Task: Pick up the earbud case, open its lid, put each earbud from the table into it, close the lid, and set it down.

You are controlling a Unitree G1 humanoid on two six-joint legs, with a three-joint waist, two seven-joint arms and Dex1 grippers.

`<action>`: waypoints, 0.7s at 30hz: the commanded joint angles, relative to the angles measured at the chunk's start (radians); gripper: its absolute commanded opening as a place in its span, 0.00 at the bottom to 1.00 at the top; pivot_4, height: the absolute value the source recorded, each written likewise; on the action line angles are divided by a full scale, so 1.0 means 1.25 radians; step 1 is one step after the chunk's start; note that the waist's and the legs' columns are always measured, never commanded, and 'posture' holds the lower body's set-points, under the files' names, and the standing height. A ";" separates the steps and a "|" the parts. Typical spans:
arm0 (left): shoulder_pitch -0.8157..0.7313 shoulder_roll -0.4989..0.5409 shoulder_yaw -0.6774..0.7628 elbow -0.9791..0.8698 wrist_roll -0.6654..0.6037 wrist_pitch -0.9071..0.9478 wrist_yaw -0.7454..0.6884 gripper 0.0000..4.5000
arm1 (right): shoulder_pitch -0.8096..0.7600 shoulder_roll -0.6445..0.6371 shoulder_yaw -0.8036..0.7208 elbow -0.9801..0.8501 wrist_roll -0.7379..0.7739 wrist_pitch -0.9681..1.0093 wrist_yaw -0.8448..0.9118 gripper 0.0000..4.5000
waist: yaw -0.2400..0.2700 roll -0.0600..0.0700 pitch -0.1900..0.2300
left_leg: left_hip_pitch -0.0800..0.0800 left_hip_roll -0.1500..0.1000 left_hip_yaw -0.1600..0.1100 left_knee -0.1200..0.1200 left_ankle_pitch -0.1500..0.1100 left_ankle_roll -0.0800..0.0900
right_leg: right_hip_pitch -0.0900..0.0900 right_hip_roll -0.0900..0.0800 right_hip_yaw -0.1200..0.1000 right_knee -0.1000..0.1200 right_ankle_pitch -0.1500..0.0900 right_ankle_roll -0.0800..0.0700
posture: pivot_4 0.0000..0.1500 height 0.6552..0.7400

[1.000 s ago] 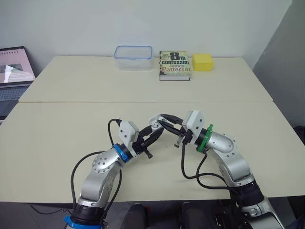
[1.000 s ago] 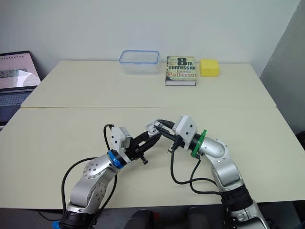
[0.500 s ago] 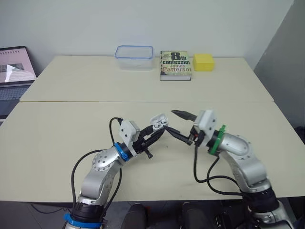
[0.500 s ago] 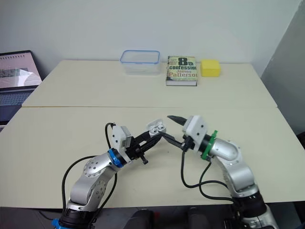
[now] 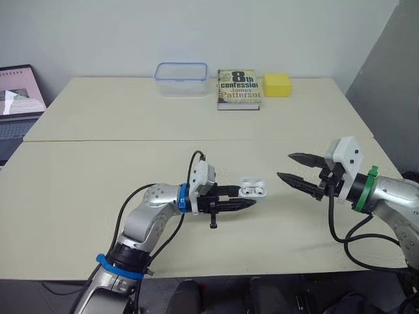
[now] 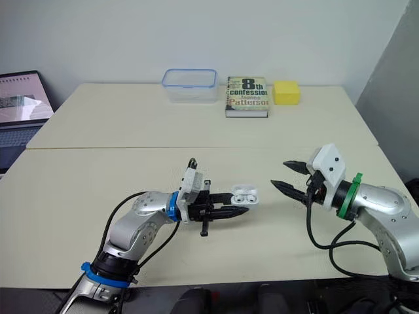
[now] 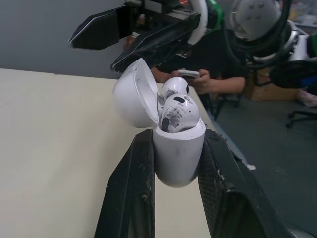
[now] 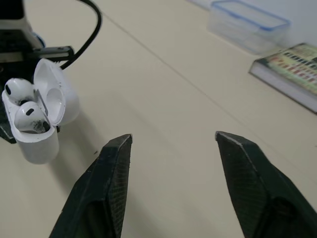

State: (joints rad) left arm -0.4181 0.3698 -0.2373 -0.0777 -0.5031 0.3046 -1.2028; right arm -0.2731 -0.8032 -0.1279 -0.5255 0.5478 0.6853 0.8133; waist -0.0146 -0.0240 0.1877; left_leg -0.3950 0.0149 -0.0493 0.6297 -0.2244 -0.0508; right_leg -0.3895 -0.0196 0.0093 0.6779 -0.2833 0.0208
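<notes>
Left eye view, table point(image 5: 98, 170) taken as a dial with 12 o'clock at the far wall. The left gripper point(image 5: 246, 196) reaches toward 3 o'clock, just to the 4 o'clock side of the dial's centre. It is clamped on the earbud case point(image 5: 253, 190), one black finger pressed against each side of the lower shell; whether the base touches the tabletop I cannot tell.

Left wrist view: the case stands upright between the fingers; the lid point(image 7: 132, 94) is swung back on its hinge and tilted to one side. Two white earbuds point(image 7: 177, 111) sit side by side in the wells, their rounded heads above the rim, with dark smudges on the nearer one.

The right gripper point(image 5: 285, 165) lies at 3 o'clock from the case, well apart, tips pointing back toward 9 o'clock. Its fingers are spread wide and grasp nothing; the right wrist view shows bare tabletop between them and the case off to one side beyond the tips.

Far row, read from the case:
- clear container with a blue rim point(image 5: 181, 78) at 11 o'clock;
- book point(image 5: 239, 89) at 12 o'clock, lying flat;
- yellow block point(image 5: 277, 84) at 1 o'clock, just beside the book;
- laptop point(image 5: 16, 98) at 10 o'clock, off the table's edge, screen lit.
</notes>
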 commanded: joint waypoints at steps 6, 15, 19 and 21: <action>-0.005 -0.003 -0.011 -0.024 -0.011 0.016 -0.031 0.18 | -0.119 -0.054 0.102 0.073 0.035 0.036 0.149 0.00 | -0.003 0.000 0.000 | -0.001 0.000 0.000 0.000 0.000 0.000 | 0.000 0.000 0.000 -0.001 0.000 0.000 | 1.00 1.00; 0.003 0.003 -0.011 -0.028 0.002 0.003 -0.032 0.18 | -0.210 -0.017 0.191 0.106 0.043 0.042 0.223 0.00 | -0.004 0.000 0.000 | -0.001 0.000 -0.001 0.000 0.000 0.000 | 0.000 0.000 -0.001 -0.001 0.000 0.000 | 1.00 1.00; 0.006 0.007 -0.010 -0.027 0.003 0.006 -0.033 0.18 | -0.226 -0.018 0.177 0.102 0.063 0.046 0.245 0.00 | -0.004 0.000 0.000 | -0.001 0.000 -0.001 0.000 0.000 0.000 | 0.000 -0.001 -0.001 -0.001 0.000 0.000 | 1.00 1.00; 0.009 0.009 -0.010 -0.029 0.002 0.010 -0.032 0.18 | -0.226 -0.025 0.173 0.097 0.071 0.048 0.252 0.00 | -0.004 0.000 0.000 | -0.001 0.000 -0.001 0.000 0.000 0.000 | 0.000 -0.001 -0.001 -0.002 0.000 0.000 | 1.00 1.00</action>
State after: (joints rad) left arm -0.4062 0.3798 -0.2518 -0.0755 -0.4952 0.3226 -1.2368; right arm -0.5391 -0.8208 0.1275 -0.3763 0.6140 0.7488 1.1123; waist -0.0193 -0.0241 0.1878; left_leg -0.3969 0.0147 -0.0506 0.6301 -0.2244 -0.0508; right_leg -0.3897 -0.0203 0.0081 0.6760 -0.2832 0.0209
